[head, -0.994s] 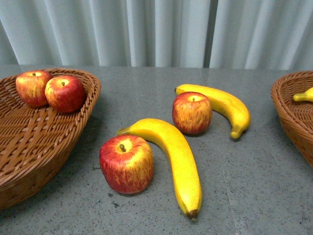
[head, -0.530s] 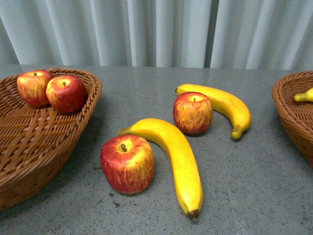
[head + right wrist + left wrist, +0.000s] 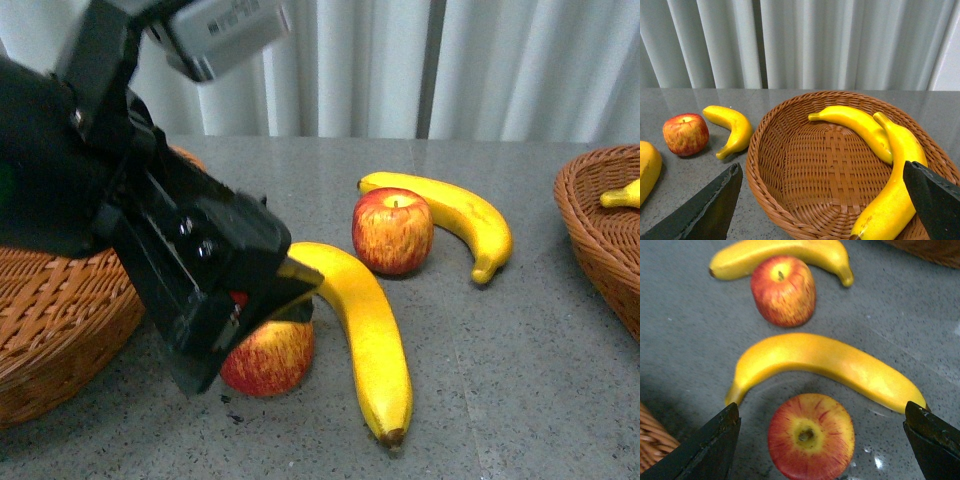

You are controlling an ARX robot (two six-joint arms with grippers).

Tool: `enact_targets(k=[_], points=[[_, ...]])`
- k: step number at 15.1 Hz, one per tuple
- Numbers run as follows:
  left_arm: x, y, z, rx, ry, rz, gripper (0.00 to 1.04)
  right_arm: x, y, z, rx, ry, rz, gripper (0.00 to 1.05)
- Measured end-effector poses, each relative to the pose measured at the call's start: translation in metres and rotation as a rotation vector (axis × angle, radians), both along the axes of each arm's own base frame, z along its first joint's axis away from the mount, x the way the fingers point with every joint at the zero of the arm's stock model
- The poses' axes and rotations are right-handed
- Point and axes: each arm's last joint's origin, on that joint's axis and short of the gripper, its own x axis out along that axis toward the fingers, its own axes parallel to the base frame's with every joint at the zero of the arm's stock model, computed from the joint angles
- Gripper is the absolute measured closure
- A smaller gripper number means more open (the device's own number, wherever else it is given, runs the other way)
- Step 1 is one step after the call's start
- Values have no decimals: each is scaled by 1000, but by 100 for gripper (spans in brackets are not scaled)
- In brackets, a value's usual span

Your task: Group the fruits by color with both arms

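My left gripper (image 3: 258, 322) is open and hangs over the near red apple (image 3: 270, 360), one finger on each side of it and neither touching. In the left wrist view the gripper (image 3: 825, 440) straddles that apple (image 3: 811, 436). The near banana (image 3: 362, 322) curves just behind this apple. A second apple (image 3: 392, 230) and the far banana (image 3: 450, 210) lie further back. My right gripper (image 3: 822, 200) is open and empty above the right basket (image 3: 790, 165), which holds two bananas (image 3: 860, 127). The left arm hides the apples in the left basket.
The left wicker basket (image 3: 55, 320) stands at the table's left, mostly behind my left arm (image 3: 150, 220). The right basket (image 3: 600, 235) stands at the right edge with a banana tip (image 3: 622, 196) showing. Grey curtains close off the back.
My left arm has come into the front view from the left and now hangs over the near apple, covering the left basket's apples. The fruits on the table have not moved.
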Motion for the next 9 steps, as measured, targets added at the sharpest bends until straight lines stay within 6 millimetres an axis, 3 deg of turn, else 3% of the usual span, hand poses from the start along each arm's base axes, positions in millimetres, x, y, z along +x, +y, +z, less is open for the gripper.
enact_targets(k=[9], points=[[16, -5, -33, 49, 54, -31, 7, 0, 0, 0, 0, 0, 0, 6]])
